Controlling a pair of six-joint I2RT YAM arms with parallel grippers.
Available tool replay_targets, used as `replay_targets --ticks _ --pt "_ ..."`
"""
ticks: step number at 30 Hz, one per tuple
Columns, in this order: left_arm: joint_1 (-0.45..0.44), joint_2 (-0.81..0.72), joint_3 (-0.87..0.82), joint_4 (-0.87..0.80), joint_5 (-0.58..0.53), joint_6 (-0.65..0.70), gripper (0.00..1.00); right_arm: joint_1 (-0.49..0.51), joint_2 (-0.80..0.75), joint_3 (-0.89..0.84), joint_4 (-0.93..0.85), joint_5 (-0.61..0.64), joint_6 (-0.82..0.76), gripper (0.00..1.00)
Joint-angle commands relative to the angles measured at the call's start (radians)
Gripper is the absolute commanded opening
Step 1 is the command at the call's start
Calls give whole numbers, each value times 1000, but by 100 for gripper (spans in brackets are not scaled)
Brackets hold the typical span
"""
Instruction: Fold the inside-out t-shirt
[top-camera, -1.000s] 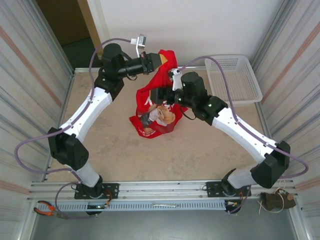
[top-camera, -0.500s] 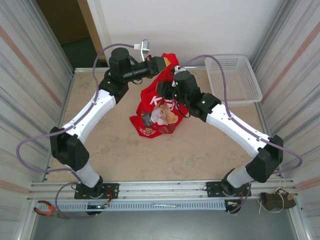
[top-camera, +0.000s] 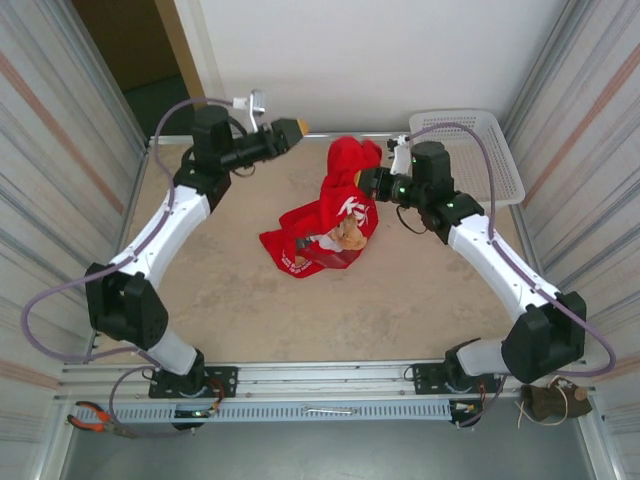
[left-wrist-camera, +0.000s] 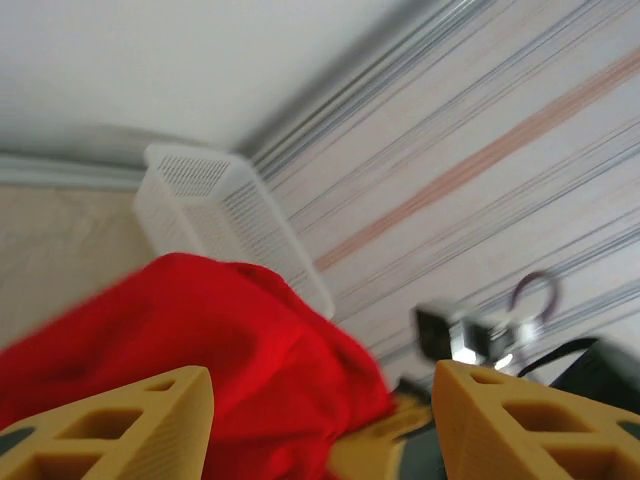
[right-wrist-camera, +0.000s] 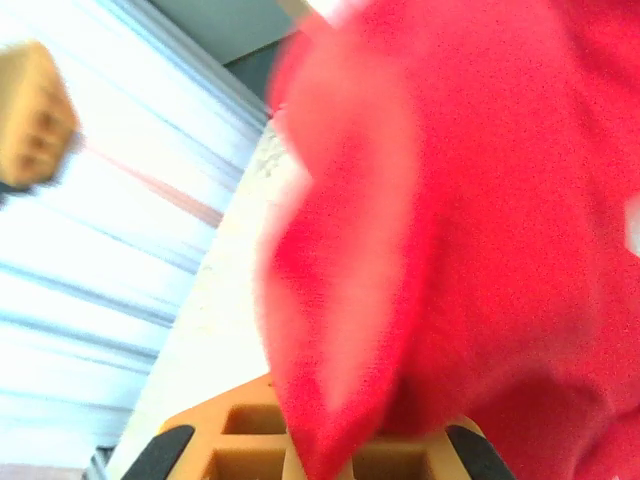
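Observation:
The inside-out t-shirt (top-camera: 335, 225) is a bright red bundle with a white-and-yellow print, in the middle of the table. Its upper part is pulled up into a peak (top-camera: 350, 160). My right gripper (top-camera: 369, 182) is shut on that raised cloth from the right. In the right wrist view red fabric (right-wrist-camera: 480, 220) covers the gripper (right-wrist-camera: 350, 440) and hangs over its yellow fingers (right-wrist-camera: 235, 435). My left gripper (top-camera: 292, 128) hangs open to the left of the peak, apart from it. In the left wrist view its gripper (left-wrist-camera: 320, 390) has the shirt (left-wrist-camera: 230, 340) beyond its spread fingers.
A white mesh basket (top-camera: 470, 155) stands at the back right corner, just behind the right arm, and also appears in the left wrist view (left-wrist-camera: 215, 195). Striped walls close in both sides. Pliers (top-camera: 95, 418) lie on the front rail at the left.
My left gripper opened, let go of the shirt and drew back to the left. My right gripper moved to the right and shut on the shirt's top.

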Motion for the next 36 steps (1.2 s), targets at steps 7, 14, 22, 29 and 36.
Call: replay_targets --ticks 7,14,22,29,36 --pt "-94 -17 -143 -26 -80 234 63 -6 -46 -39 47 -156 -32 0" --pt "-113 99 -92 -51 -15 205 67 -5 -44 -55 66 -161 -28 0" --pt "-144 232 -133 125 224 60 71 -6 -25 -51 86 -162 -23 0" --pt "-184 361 -115 440 302 -187 9 -34 -47 -81 91 -149 -20 0" --pt "-98 219 -165 515 209 -211 0 -117 -136 -294 147 -65 41 0"
